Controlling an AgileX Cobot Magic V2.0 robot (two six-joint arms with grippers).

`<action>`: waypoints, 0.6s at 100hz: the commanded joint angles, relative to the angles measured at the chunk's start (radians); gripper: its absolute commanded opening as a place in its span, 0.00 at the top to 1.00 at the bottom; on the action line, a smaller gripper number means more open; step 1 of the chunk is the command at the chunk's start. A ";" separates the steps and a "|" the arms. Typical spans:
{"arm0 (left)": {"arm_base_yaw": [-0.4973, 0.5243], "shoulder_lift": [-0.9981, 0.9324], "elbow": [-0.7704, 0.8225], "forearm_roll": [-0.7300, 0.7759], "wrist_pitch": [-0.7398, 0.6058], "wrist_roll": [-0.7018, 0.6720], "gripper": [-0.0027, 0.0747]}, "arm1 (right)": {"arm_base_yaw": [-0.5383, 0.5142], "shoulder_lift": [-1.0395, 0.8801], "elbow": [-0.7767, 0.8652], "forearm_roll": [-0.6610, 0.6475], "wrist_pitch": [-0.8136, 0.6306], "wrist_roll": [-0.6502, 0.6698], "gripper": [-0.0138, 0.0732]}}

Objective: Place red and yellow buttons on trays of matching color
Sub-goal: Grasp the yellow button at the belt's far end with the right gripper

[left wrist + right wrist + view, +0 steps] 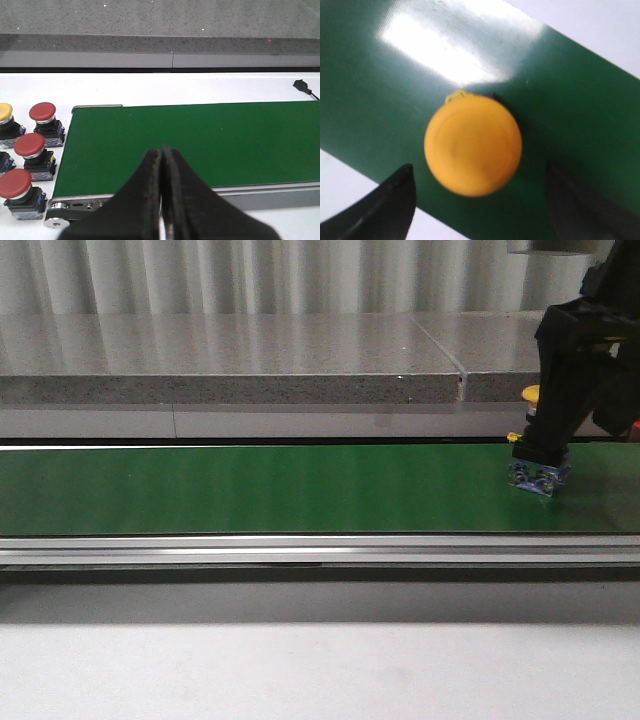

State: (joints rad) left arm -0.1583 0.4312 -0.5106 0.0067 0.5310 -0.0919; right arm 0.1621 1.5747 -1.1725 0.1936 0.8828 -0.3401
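- At the far left of your left wrist picture, three red buttons [42, 112] [29, 145] [15, 183] sit on the white desk [200, 87], lined up beside the left end of the green belt [200, 140].
- Above them at the left edge you see part of a yellow-capped button [5, 112]; it lies just beside the topmost red one.
- In the lower middle of that picture, the left gripper [162, 165] hangs over the near edge of the belt. Its two black fingers [150, 185] are pressed together with nothing between them.
- In the front picture, the belt runs across the full width of the frame, with a grey stone ledge [230, 360] behind it and a metal rail [300, 550] along its near edge.
- At the right side of the front picture, the right arm [580, 360] reaches down to the belt. A button with a blue-grey base [537, 478] stands on the belt directly under it.
- In your right wrist picture, the yellow button [473, 145] sits in the centre of the frame, on the belt.
- The right gripper [475, 200] is spread wide. One dark finger [395, 200] shows at the lower left and the other at the lower right, both clear of the yellow cap.
- No trays are visible in any picture.
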 commanded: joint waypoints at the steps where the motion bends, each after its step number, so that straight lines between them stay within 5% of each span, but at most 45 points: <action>1: -0.010 0.002 -0.023 -0.007 -0.080 0.001 0.99 | 0.002 -0.015 -0.028 0.015 -0.073 -0.010 0.23; 21: -0.010 0.002 -0.023 -0.007 -0.080 0.001 0.99 | 0.002 0.001 -0.028 0.015 -0.139 -0.010 0.25; 45: -0.010 0.002 -0.023 -0.007 -0.080 0.001 0.99 | 0.002 0.001 -0.028 0.015 -0.103 -0.003 0.63; 60: -0.010 0.002 -0.023 -0.007 -0.080 0.001 0.99 | -0.012 -0.003 -0.039 0.015 -0.051 0.024 0.66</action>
State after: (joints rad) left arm -0.1583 0.4297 -0.5106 0.0067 0.5310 -0.0919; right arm 0.1621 1.6138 -1.1742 0.1938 0.8041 -0.3359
